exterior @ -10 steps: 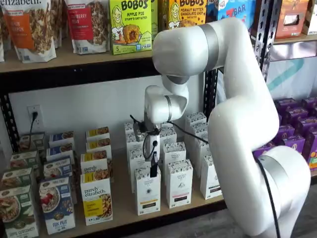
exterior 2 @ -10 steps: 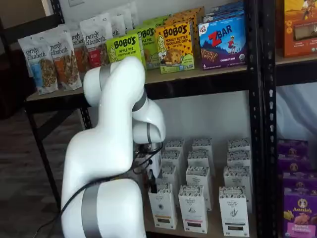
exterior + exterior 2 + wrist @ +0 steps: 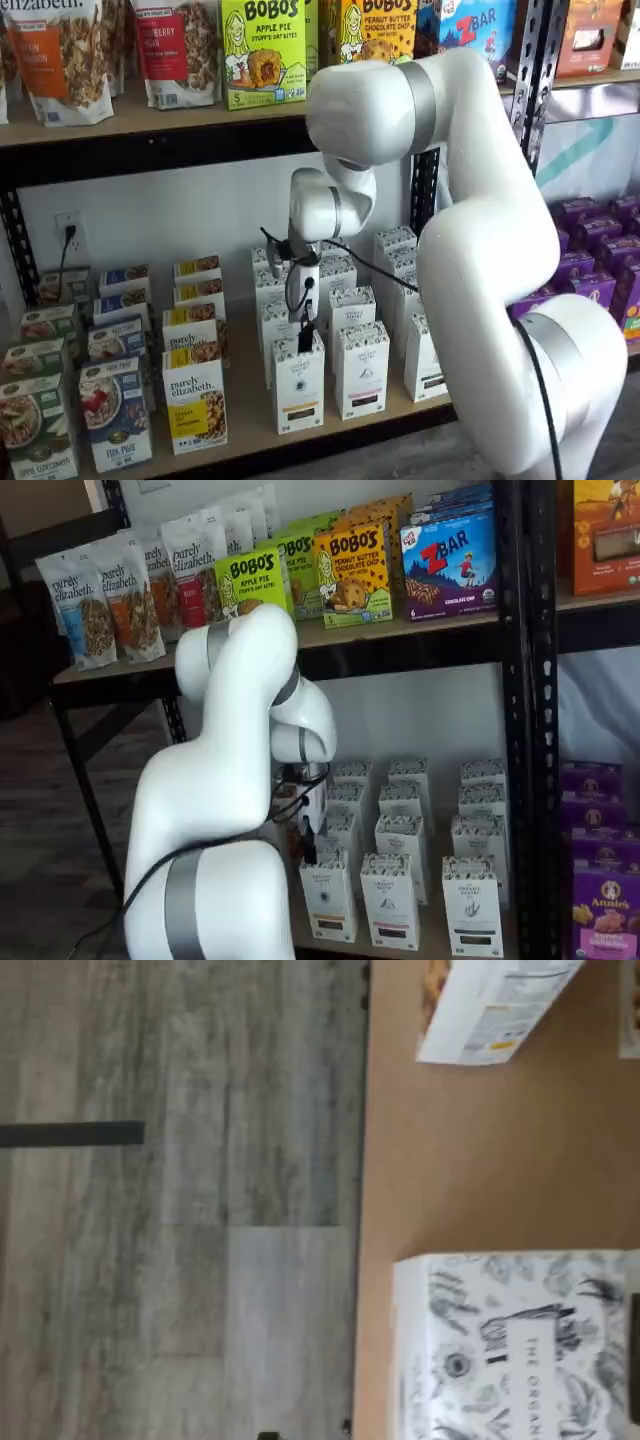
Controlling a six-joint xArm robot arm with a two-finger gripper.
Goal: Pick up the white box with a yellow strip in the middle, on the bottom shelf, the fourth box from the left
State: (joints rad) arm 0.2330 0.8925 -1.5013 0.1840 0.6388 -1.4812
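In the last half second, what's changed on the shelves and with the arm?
The arm has shifted slightly at the same height, keeping the gripper just above the top of the white box with a yellow strip. Nothing has been taken hold of; the box stands untouched on the bottom shelf. The neighbouring white cartons and the purely elizabeth boxes have not moved.

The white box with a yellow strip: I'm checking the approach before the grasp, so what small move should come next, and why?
Probably a short descent straight down. In a shelf view the gripper hangs just above the top of the white box with a yellow strip, at the front of the bottom shelf. Nothing is held yet. Only a dark sliver of the fingers shows, so lowering them around the box's top looks like the step before closing.
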